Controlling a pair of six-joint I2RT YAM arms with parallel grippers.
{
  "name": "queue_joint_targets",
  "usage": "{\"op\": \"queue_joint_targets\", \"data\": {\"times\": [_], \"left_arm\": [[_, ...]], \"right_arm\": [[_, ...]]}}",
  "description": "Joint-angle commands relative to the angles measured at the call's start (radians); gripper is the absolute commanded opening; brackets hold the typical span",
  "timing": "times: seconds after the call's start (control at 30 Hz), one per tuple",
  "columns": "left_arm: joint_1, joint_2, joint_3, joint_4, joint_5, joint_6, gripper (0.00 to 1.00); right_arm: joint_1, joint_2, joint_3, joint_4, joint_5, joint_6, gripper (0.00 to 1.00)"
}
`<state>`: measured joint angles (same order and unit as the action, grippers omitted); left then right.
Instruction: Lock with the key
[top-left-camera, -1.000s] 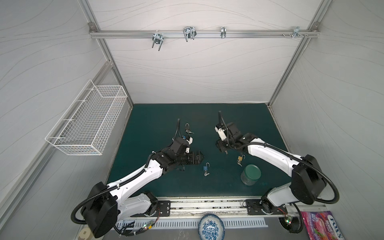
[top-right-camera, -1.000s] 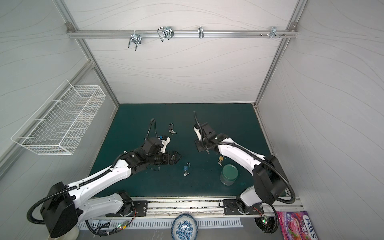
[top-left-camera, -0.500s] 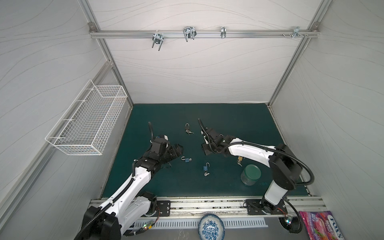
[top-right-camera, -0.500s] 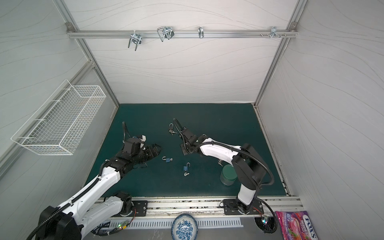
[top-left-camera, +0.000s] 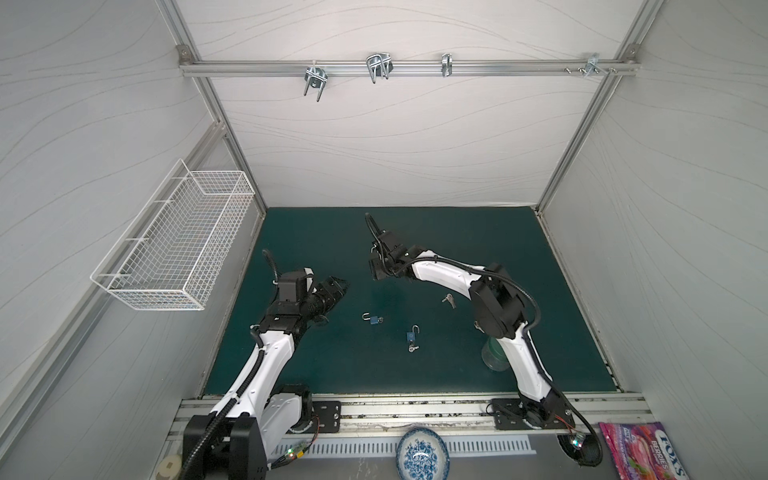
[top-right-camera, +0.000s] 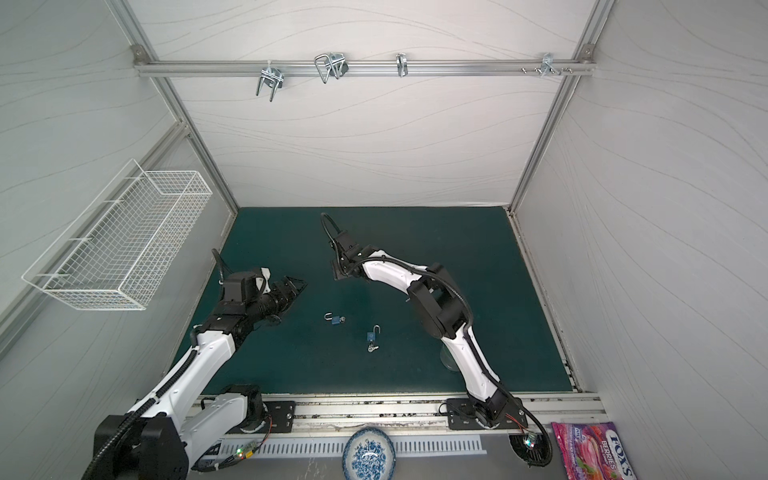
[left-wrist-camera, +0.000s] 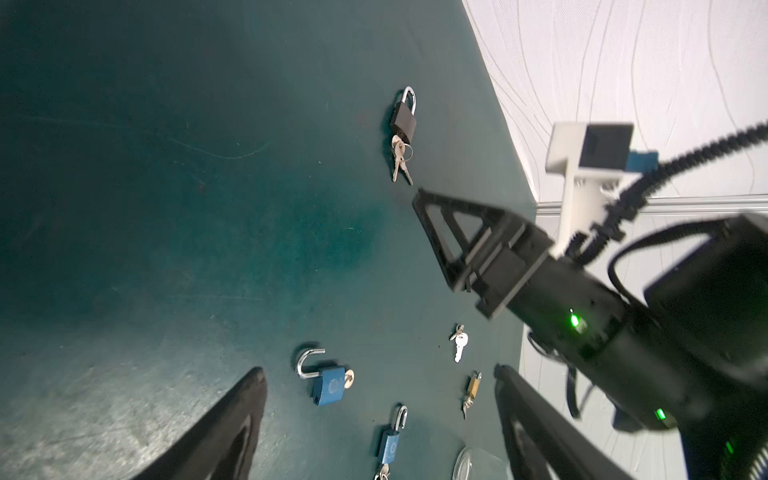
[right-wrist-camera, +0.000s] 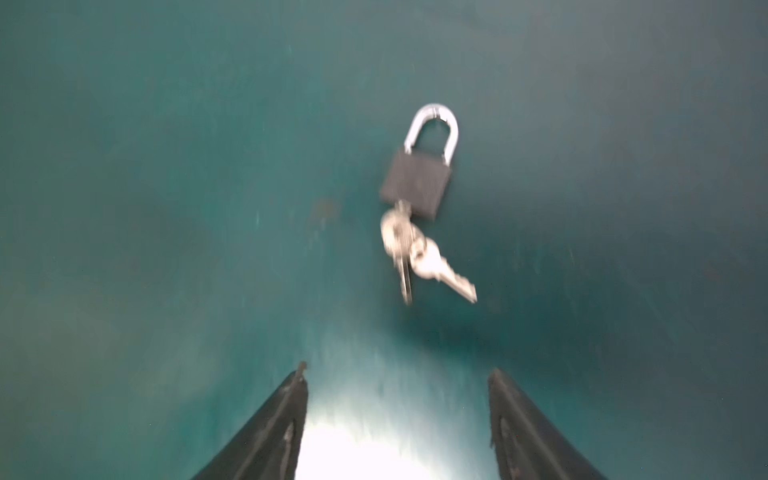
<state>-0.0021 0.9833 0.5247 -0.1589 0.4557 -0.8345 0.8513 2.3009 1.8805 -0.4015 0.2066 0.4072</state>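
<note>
Blue padlock (top-left-camera: 411, 335), nearest the front, lies front to back, open shackle toward the back wall (top-left-camera: 374, 166). A second blue padlock (top-left-camera: 375, 319) lies crosswise, shackle leftward. Farthest, a black padlock (right-wrist-camera: 417, 185), shackle shut, points away from the right gripper (right-wrist-camera: 397, 374), jaws apart and empty. Left gripper (left-wrist-camera: 379, 372) likewise spread, holding nothing.

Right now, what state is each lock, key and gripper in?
Black padlock: shackle looks shut, key inserted.
Blue padlock nearer the left arm: shackle open, key inserted.
Other blue padlock: shackle open, key seemingly inserted.
Loose key: lying flat, in no lock.
Brass padlock: too small to tell.
Left gripper: fingers apart, empty.
Right gripper: fingers apart, empty.
</note>
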Motion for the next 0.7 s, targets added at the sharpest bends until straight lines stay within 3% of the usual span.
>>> {"op": "queue_joint_targets", "data": {"times": [0.0, 0.2, 0.4, 0.67], "left_arm": [[0.017, -0.013, 0.031, 0.008, 0.033, 0.002, 0.86], [0.036, -0.031, 0.032, -0.015, 0.041, 0.004, 0.86], [0.045, -0.045, 0.032, -0.027, 0.048, 0.006, 0.86], [0.051, -0.05, 0.035, -0.029, 0.057, 0.007, 0.86]], "right_arm": [[-0.015, 0.093, 0.136, -0.09, 0.021, 0.03, 0.72], [-0.023, 0.234, 0.339, -0.134, 0.018, -0.002, 0.69], [-0.029, 0.413, 0.646, -0.262, 0.022, -0.034, 0.67], [-0.048, 0.456, 0.694, -0.31, 0.051, 0.009, 0.64]]}}
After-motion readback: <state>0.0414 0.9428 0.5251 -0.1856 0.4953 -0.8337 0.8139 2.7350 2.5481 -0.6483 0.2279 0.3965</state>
